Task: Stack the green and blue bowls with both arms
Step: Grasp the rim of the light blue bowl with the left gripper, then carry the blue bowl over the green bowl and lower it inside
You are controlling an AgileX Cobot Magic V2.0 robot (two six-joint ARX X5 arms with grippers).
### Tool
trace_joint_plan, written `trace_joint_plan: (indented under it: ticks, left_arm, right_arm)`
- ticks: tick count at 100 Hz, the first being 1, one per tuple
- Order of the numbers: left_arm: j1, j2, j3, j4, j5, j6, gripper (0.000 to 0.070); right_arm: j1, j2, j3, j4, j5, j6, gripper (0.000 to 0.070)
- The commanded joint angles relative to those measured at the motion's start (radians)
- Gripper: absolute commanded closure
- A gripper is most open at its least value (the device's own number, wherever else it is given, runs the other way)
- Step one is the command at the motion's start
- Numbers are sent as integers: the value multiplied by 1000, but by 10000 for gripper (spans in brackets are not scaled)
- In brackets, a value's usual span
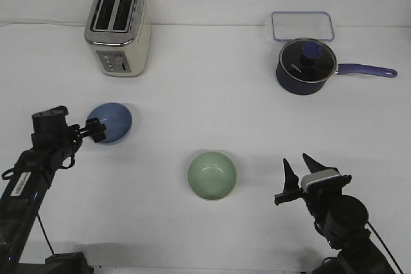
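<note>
The blue bowl (pixel 110 122) sits at the open left gripper (pixel 97 130), and the grip to come is the main hazard: if the fingers pinch only a short stretch of rim, the smooth bowl could swivel or slide out on the way across, and if it is let go canted it would likely catch the green bowl's (pixel 212 175) edge and skid off rather than nest. The green bowl sits upright on the white table (pixel 212 81), mid-front, well apart from the blue one. The left gripper is open at the blue bowl's near rim. The right gripper (pixel 300 172) stands beside the green bowl, fingers spread wide, gripping and touching nothing.
</note>
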Motion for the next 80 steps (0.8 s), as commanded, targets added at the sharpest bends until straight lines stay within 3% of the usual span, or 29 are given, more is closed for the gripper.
trace_joint_plan:
  ticks: [1,37,43,56,80]
  left_arm:
    - [23,50,27,18,22,5,185]
    - [72,248,33,103,134,-18,191]
    - [72,265,33,107,135,-18,257]
    - [71,275,33,119,137,-16,690]
    - [62,263,48,122,193,6,686]
  right_arm:
    - [3,3,1,11,-3,-5,364]
    - [3,3,1,10,-3,-4,364]
    - [3,3,1,10,-3,-4,364]
    - [3,3,1,10,-3,-4,364]
    - [3,3,1,10,-3,-4,364]
